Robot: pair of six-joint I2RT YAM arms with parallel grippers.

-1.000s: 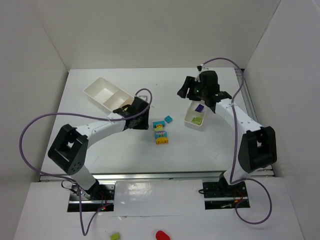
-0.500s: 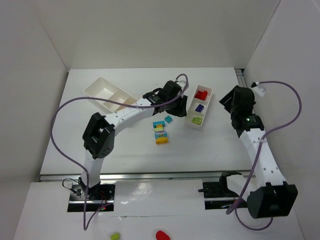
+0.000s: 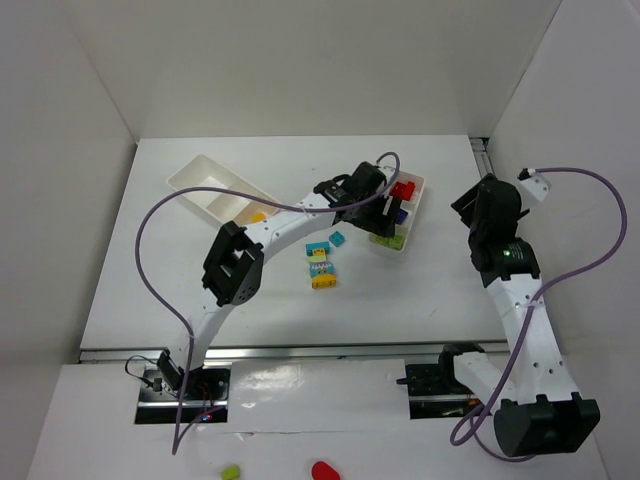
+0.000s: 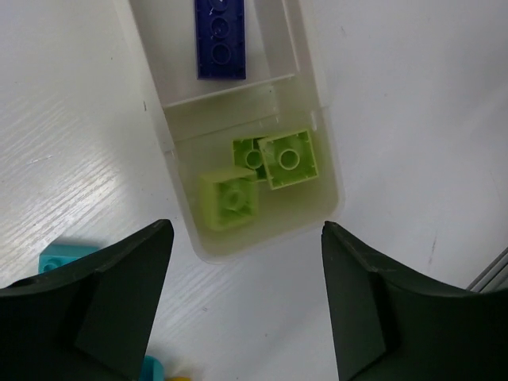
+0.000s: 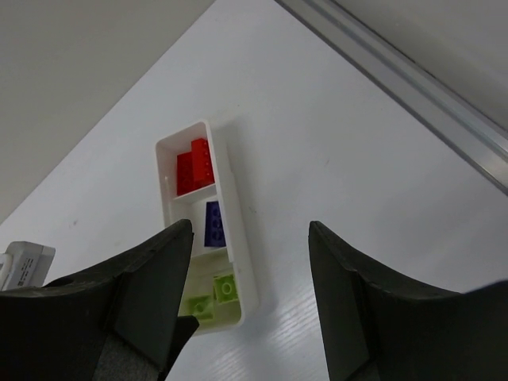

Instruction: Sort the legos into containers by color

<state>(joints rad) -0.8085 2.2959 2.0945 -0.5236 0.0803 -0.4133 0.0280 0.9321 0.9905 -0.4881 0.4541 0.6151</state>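
Note:
My left gripper (image 3: 385, 218) hangs open over the near end of the narrow white container (image 3: 413, 205), with nothing between its fingers (image 4: 119, 294). Below it, three lime green legos (image 4: 230, 197) lie in the end compartment. A dark blue lego (image 4: 220, 40) fills the middle one and red legos (image 5: 194, 167) the far one. One cyan lego (image 3: 338, 238) and a small cyan, yellow and orange stack (image 3: 321, 270) lie loose on the table. The wider container (image 3: 205, 180) holds a yellow lego (image 3: 258, 214). My right gripper (image 3: 470, 205) is open and empty, off to the right of the narrow container (image 5: 238, 262).
White walls enclose the table on three sides. A metal rail (image 5: 413, 79) runs along the right edge. The left arm's purple cable (image 3: 160, 230) loops over the left half of the table.
The left arm swung from mid-table to the narrow container and its jaws opened over the green compartment. The right arm drew back from that container to the right.

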